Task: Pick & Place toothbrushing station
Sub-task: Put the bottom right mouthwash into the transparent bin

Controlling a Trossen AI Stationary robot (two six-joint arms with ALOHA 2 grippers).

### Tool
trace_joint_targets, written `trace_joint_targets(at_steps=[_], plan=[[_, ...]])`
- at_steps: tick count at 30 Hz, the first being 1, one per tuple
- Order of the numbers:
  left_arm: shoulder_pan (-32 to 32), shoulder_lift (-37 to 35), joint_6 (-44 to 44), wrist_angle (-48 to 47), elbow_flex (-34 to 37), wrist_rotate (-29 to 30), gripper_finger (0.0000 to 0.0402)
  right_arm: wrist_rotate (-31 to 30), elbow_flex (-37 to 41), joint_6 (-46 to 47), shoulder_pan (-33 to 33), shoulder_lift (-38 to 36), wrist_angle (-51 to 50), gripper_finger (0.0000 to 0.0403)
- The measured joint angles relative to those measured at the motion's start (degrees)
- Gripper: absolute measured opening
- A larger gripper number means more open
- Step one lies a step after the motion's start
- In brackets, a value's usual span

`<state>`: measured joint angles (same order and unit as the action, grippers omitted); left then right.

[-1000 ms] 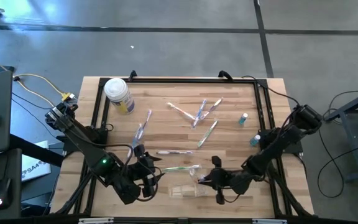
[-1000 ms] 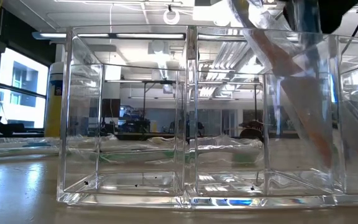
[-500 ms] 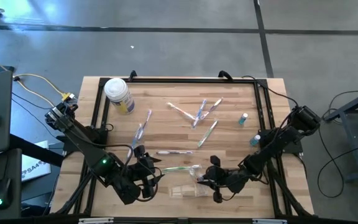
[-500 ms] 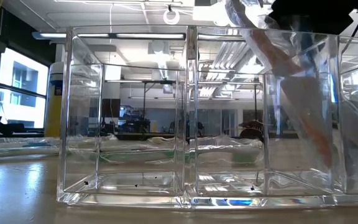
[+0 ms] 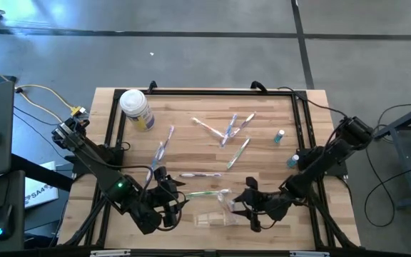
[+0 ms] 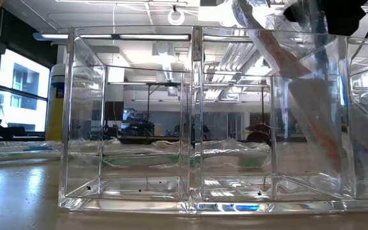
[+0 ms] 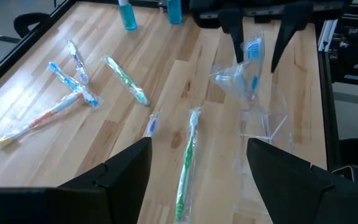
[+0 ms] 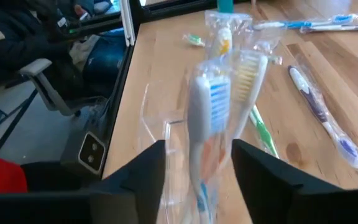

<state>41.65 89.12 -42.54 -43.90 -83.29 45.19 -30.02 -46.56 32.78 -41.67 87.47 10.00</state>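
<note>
- I see the clear holder (image 5: pixel 214 218) at the near edge of the table (image 5: pixel 191 107), between the two grippers; the low view looks straight through its compartment walls (image 6: pixel 193 121).
- Wrapped toothbrushes stand tilted in one end compartment (image 6: pixel 299 96); the right wrist view shows a blue-bristled one (image 8: pixel 207 106) and a pale-bristled one (image 8: pixel 247 74) upright together.
- Right gripper (image 5: pixel 242 209) sits just beside that end of the holder. Fingers (image 7: pixel 232 28) are spread, one on each side of the blue brush head (image 7: pixel 252 50), not pinching it.
- Left gripper (image 5: pixel 168 203) waits just beside the holder's other end, fingers (image 7: pixel 123 171) spread, holding nothing.
- Green toothbrush (image 5: pixel 207 193) lies flat just beyond the holder, a purple one (image 5: pixel 200 175) a little farther.
- More wrapped brushes are scattered mid-table: one pair (image 5: pixel 161 148) on the left side, a crossed cluster (image 5: pixel 228 128) near the centre.
- Two small teal bottles (image 5: pixel 280 136) stand at the right rail.
- White-lidded jar (image 5: pixel 135 108) sits at the far left corner.
</note>
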Motion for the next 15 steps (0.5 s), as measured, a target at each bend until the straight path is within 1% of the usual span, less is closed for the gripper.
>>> trace_joint_targets(at_steps=[3, 5, 12, 15], plan=[[0.0, 0.0, 0.0, 0.02, 0.0, -0.7, 0.0261, 0.34, 0.02, 0.02, -0.7, -2.31, -3.24, 0.0201], [0.0, 0.0, 0.0, 0.0, 0.0, -1.18, 0.0261, 0.39, 0.02, 0.02, -1.39, -4.2, -5.37, 0.0206], [0.0, 0.0, 0.0, 0.04, 0.0, -1.38, 0.0261, 0.48, 0.02, 0.84, -4.39, -13.15, -15.47, 0.02], [0.0, 0.0, 0.0, 0.04, 0.0, -1.38, 0.0262, 1.13, 0.02, 5.12, -5.0, -18.04, -23.44, 0.0196]])
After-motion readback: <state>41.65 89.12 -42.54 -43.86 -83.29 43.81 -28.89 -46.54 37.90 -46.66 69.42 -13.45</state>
